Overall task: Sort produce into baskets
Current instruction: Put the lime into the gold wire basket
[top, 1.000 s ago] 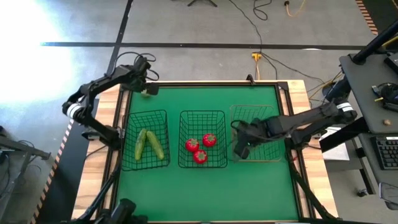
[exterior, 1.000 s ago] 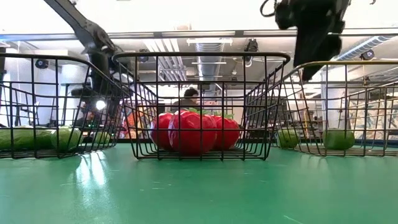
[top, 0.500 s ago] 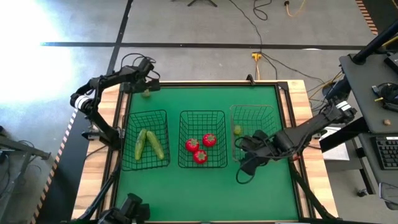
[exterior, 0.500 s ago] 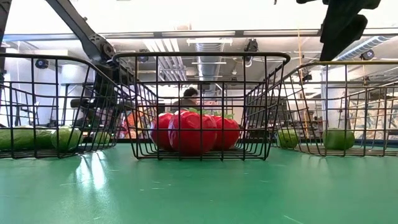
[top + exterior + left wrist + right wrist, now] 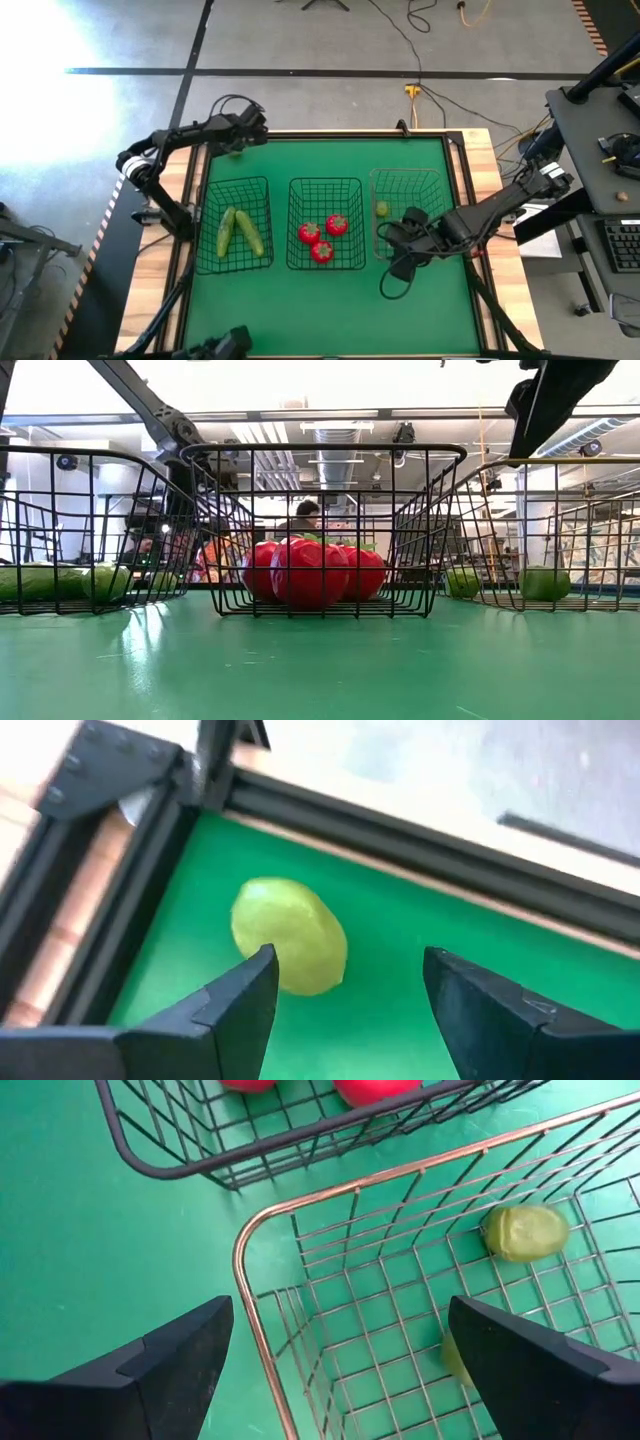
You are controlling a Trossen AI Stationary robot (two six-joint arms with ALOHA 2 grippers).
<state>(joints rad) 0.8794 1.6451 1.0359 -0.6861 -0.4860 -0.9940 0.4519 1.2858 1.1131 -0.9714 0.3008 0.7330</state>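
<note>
My left gripper [image 5: 243,138] is open, low over the far left corner of the green mat. One yellow-green lime [image 5: 290,935] lies on the mat just past its fingertips [image 5: 345,1010], close to one finger; whether they touch, I cannot tell. My right gripper [image 5: 400,262] is open and empty above the tan basket's [image 5: 410,212] near left corner [image 5: 250,1240]. That basket holds two limes [image 5: 525,1230]. Three tomatoes [image 5: 322,238] lie in the middle black basket [image 5: 325,195]. Two cucumbers [image 5: 238,232] lie in the left black basket [image 5: 235,190].
The three baskets stand in a row across the middle of the mat. A raised dark frame [image 5: 420,850] borders the mat just behind the loose lime. Bare mat lies in front of the baskets [image 5: 330,310]. A person shows far behind the table in the low view [image 5: 305,515].
My right gripper has gone toward the table's near edge. My left gripper has stayed nearly in place above the loose lime.
</note>
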